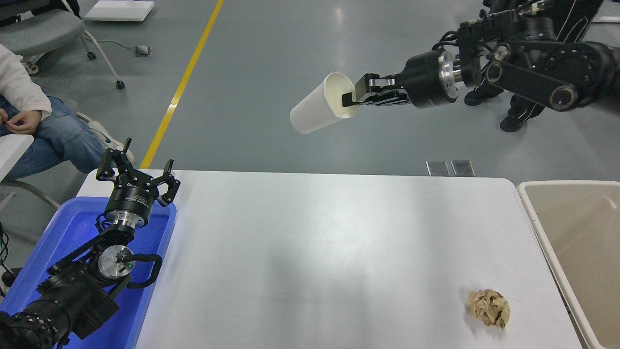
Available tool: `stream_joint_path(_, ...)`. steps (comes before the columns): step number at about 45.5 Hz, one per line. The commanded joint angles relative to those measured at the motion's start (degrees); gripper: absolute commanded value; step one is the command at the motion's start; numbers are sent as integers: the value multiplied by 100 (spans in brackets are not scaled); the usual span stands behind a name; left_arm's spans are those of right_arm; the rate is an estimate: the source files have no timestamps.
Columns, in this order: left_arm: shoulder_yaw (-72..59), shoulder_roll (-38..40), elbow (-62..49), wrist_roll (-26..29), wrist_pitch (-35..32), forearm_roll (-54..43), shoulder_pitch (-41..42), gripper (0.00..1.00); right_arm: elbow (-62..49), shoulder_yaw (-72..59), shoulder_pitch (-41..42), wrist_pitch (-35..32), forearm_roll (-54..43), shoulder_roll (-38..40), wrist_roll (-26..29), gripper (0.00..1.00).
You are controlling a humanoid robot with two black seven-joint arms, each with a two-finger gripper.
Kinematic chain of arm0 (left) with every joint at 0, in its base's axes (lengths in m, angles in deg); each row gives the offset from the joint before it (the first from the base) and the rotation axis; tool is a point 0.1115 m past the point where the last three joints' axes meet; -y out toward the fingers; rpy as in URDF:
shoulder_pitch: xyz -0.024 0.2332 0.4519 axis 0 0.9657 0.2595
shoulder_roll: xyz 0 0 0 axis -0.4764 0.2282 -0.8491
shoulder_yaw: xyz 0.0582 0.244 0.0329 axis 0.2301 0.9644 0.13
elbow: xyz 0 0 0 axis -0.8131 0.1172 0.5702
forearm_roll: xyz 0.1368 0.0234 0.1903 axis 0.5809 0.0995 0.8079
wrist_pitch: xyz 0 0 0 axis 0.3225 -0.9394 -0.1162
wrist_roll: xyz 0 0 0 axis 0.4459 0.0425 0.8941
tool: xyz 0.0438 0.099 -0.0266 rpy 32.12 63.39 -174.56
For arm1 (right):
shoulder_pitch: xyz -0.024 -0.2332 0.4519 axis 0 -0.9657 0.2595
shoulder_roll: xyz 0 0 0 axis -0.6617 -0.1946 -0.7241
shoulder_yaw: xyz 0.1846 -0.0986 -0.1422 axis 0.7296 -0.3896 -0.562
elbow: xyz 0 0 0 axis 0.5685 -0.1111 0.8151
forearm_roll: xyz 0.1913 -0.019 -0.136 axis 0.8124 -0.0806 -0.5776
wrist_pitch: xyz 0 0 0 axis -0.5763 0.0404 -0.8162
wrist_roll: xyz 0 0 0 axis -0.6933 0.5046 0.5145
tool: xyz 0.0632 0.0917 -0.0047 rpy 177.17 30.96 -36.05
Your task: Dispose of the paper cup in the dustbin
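A bright blue plastic tray (29, 271) sits at the near left end of the white table (310, 252), and a crumpled brown paper ball (488, 308) lies near its right end. A seated person (29, 121) in jeans is at the left; a yellow floor line (186, 77) runs past a grey chair (43, 26).
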Motion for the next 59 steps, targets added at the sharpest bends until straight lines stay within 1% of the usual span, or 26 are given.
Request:
stream_joint_path(1,0,0,1,0,0,0,-1,100,-1358,108,-723,-25,97,368,0,0)
stream_joint_path(8,0,0,1,0,0,0,-1,100,-2633,232,-1506,-52,484,684,0,0)
stream_joint_path(14,0,0,1,0,0,0,-1,100,-3416,232,-2033,-52,984,1097,17,0)
stream_joint_path(19,0,0,1,0,0,0,-1,100,-4075,232,-2499,-43,1222,1396,52,0)
stream_joint_path(24,0,0,1,0,0,0,-1,100,-4751,240,-3210,36,1363,1476,87,0)
stream_joint_path(27,0,0,1,0,0,0,-1,100,-5191,328,-3667,62,1486,1493,184,0)
stream_joint_path(30,0,0,1,0,0,0,-1,100,-5490,486,-4098,167,1574,1485,421,0)
stream_joint_path(38,0,0,1,0,0,0,-1,100,-5579,1013,-4872,695,1583,1502,1264,0)
stream_joint_path(48,0,0,1,0,0,0,-1,100,-5553,1295,-5364,1450,1574,1414,2029,0)
stream_joint_path(52,0,0,1,0,0,0,-1,100,-5544,1304,-5532,1644,1574,1221,2232,0)
stream_joint_path(59,0,0,1,0,0,0,-1,100,-5544,1313,-5804,1829,1574,861,2355,0)
